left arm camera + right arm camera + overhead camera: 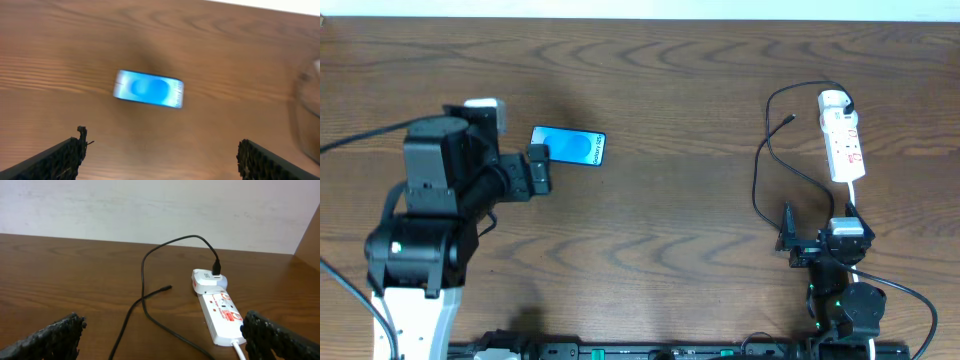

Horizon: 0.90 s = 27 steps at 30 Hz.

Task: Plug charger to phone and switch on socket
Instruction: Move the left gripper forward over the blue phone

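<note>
Left gripper point(161, 144): the left wrist view shows you both fingers point(59, 159) at the bottom corners, spread wide with nothing between them, so released. The phone point(148, 89) lies flat beyond them, screen up, clear of the fingers. Only the overhead gives you the layout: left gripper point(538, 168) at the left short end of the phone point(570, 147), on the left half of the tabletop point(670, 220). Can't tell if they touch.

Right gripper point(162, 330): fingers point(280, 340) wide apart, empty, released. The right wrist view shows what the overhead barely resolves. The charger point(143, 275) arcs up out of the white adapter point(207, 280) and loops down. Its free plug lies loose on the wood left of the adapter, not touching the socket point(222, 312). Red marks on the socket are visible, but you can't read the switch position. From overhead the right gripper point(787, 232) is about midway between the front and far edges. The socket point(843, 137) lies beyond it on the right side, adapter point(834, 100) at its far end, charger point(755, 180) trailing to its left. Phone and charger are well apart, 1 on each half.

The left wrist picture is blurred: phone text unreadable, and a pale smear point(307, 100) at the right edge can't be identified. The thick white cord point(239, 348) is cut off at the bottom of the right wrist view.

The tabletop is dark brown wood grain. A plain pale wall point(150, 210) stands behind its far edge.
</note>
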Available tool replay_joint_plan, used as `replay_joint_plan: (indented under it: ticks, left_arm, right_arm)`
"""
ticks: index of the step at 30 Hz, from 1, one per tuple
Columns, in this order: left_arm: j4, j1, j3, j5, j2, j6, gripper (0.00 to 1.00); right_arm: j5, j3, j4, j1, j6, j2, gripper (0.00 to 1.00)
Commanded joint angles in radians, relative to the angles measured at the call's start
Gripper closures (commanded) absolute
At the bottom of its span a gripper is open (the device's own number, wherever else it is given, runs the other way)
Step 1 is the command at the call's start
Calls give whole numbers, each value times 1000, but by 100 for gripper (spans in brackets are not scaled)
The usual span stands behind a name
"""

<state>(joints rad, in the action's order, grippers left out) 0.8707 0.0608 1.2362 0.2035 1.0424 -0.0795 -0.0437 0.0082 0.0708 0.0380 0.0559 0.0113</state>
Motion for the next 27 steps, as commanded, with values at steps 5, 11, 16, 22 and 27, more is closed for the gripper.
replay_joint_plan:
  ticks: [5,11,16,22,27]
  left_arm:
    - [160,-3,23,260,56,-8,2]
    - [177,-3,23,257,74,-73,1]
    - [184,-3,40,110,82,-245,1]
    - [274,-2,190,-43,177,-392,2]
    - [380,-2,369,-146,320,-502,4]
  right_arm:
    - [8,-3,4,3,4,-6,1]
    - [8,-3,4,3,4,-6,1]
    - [8,-3,4,3,4,-6,1]
    - [8,-3,4,3,4,-6,1]
    - [8,-3,4,3,4,-6,1]
